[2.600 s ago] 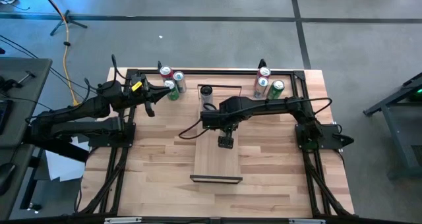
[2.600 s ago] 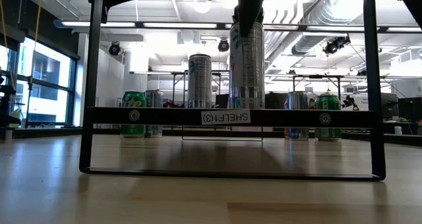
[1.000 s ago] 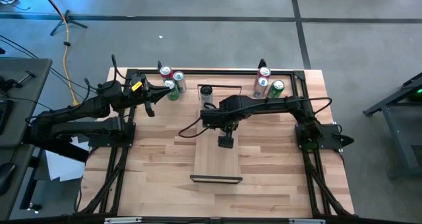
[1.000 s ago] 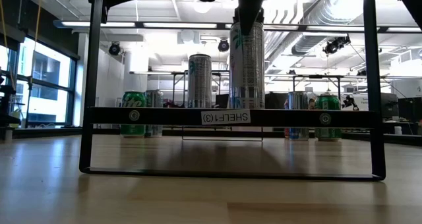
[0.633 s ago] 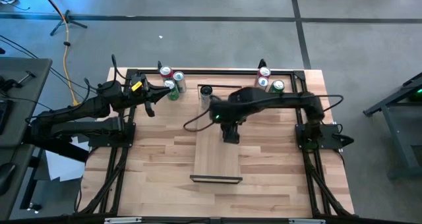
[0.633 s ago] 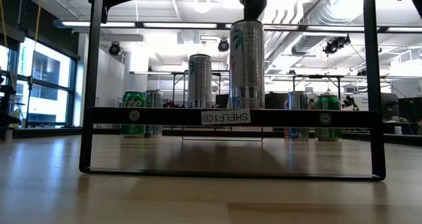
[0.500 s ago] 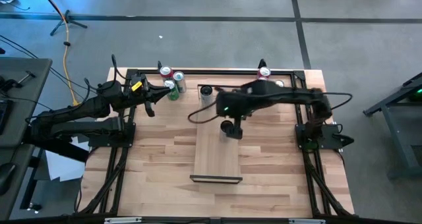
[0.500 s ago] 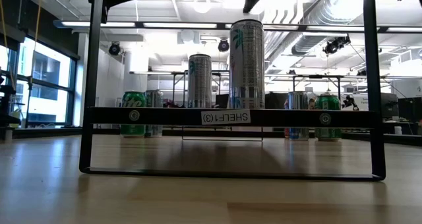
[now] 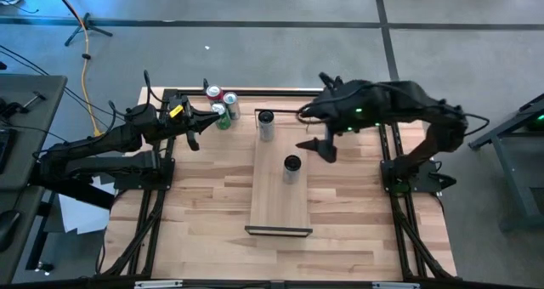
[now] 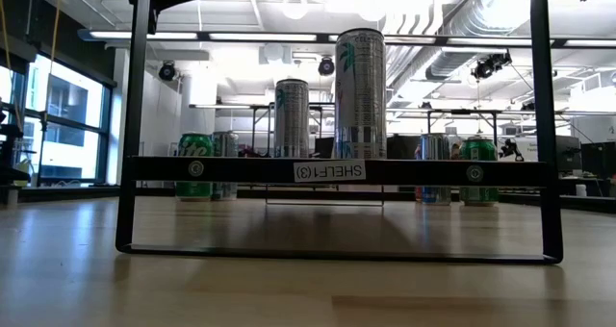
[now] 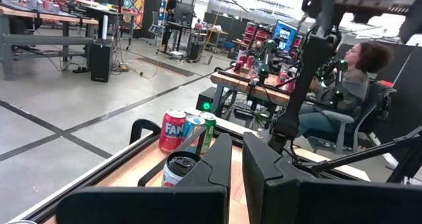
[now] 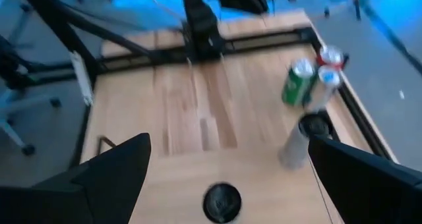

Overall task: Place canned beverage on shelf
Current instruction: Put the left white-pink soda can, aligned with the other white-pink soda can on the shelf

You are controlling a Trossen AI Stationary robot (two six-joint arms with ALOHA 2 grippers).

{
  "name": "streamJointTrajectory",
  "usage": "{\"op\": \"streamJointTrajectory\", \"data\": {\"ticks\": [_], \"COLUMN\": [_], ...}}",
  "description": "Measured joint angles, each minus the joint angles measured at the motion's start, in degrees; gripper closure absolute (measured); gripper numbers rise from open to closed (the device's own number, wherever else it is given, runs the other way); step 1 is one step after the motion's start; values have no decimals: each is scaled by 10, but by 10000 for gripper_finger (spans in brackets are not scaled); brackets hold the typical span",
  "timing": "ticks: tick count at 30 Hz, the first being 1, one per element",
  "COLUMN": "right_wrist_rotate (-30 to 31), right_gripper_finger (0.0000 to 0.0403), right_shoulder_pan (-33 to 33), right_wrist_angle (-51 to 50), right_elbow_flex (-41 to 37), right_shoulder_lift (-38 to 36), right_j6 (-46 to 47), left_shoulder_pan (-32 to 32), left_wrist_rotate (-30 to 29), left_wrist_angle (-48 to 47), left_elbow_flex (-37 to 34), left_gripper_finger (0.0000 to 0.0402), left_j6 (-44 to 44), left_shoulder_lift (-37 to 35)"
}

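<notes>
On the shelf (image 9: 277,206), midway along the board, I see the tall can (image 9: 291,167) standing upright, its long axis vertical, with a second tall can (image 9: 266,124) upright at the far end. My right gripper (image 9: 324,146) hangs to the right of the placed can, apart from it, fingers spread wide and holding nothing; its wrist view looks down on that can's top (image 12: 221,199) from above and to one side. So the can lies just left of that hand. The next cans lie the other way: the cluster by the right arm's base seems mostly hidden under the arm, so I can't count it from above. My left gripper (image 9: 194,139) waits clenched shut and empty beside the left can cluster (image 9: 220,104), nearer those.
</notes>
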Motion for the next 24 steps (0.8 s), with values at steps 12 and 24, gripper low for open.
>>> {"op": "streamJointTrajectory", "data": {"ticks": [12, 24], "right_wrist_rotate": [71, 29], "right_gripper_finger": [6, 6], "right_shoulder_pan": [23, 33], "right_wrist_angle": [21, 313], "right_elbow_flex": [0, -403], "right_shoulder_lift": [-36, -180], "right_j6": [-32, 60], "left_shoulder_pan": [0, 0], "left_wrist_rotate": [0, 0], "left_wrist_angle": [0, 1], "left_elbow_flex": [0, 0], "left_gripper_finger": [402, 402], "left_j6": [0, -19], "left_shoulder_lift": [0, 0]}}
